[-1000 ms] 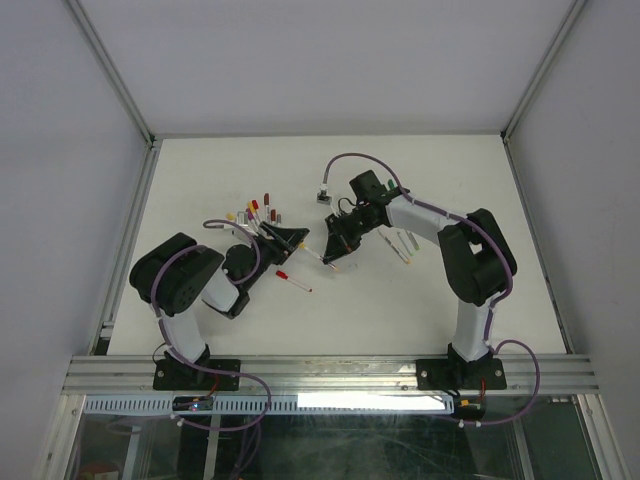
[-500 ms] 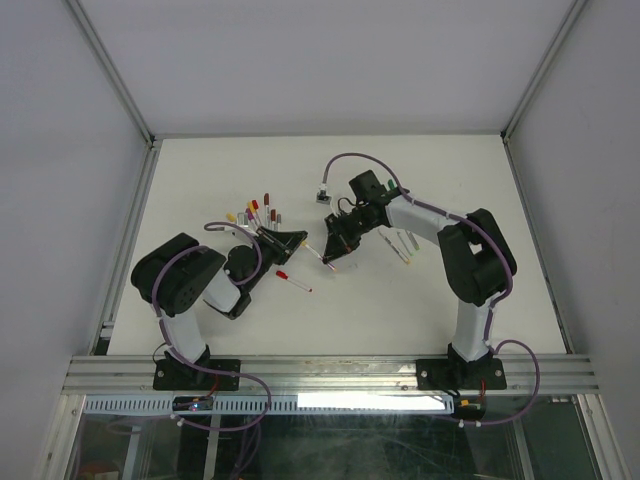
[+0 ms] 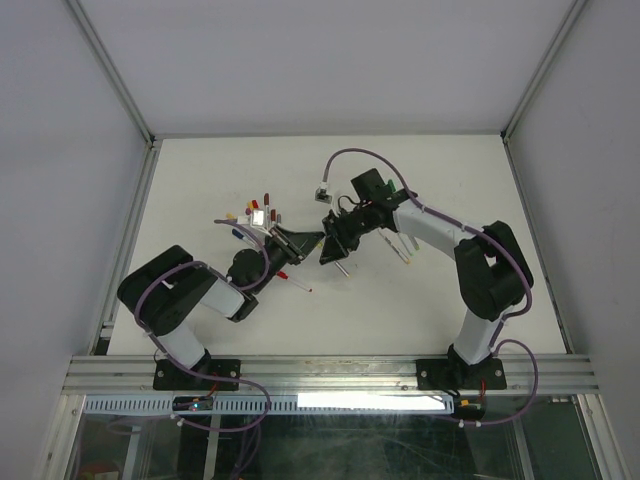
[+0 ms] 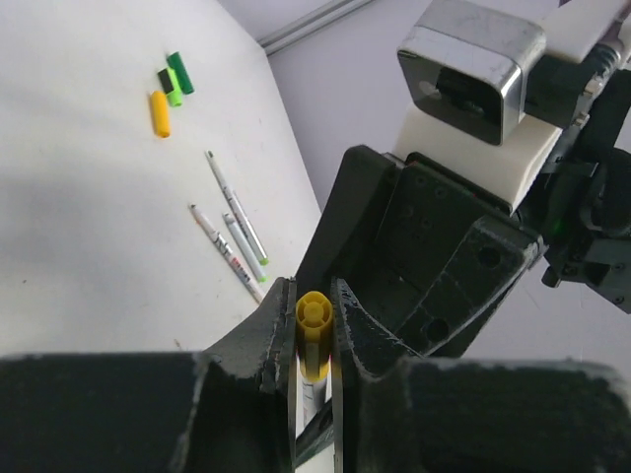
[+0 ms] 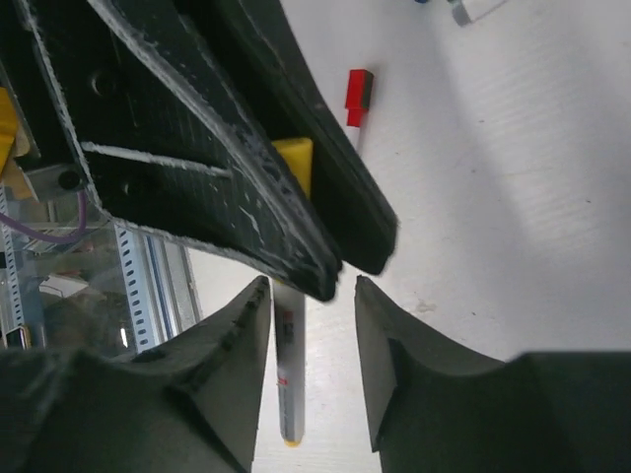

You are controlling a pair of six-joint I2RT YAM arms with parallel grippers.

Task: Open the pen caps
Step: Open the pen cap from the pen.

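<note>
- The left gripper point(image 4: 312, 294) is pinched narrow on a yellow cap point(image 4: 314, 330), with the pale pen barrel point(image 4: 312, 394) running down behind it.
- The right gripper point(image 5: 314, 296) stands with jaws parted around that barrel, not pressing it.
- The barrel carries small red print, too small to read.
- Other pen caps lie loose: an orange cap point(image 4: 159, 113) beside the green caps point(image 4: 177, 77), and more caps point(image 3: 256, 212) near the left arm.
- Both grippers meet mid-table point(image 3: 200, 170), well away from its side rails, with open white surface towards the far edge.
</note>
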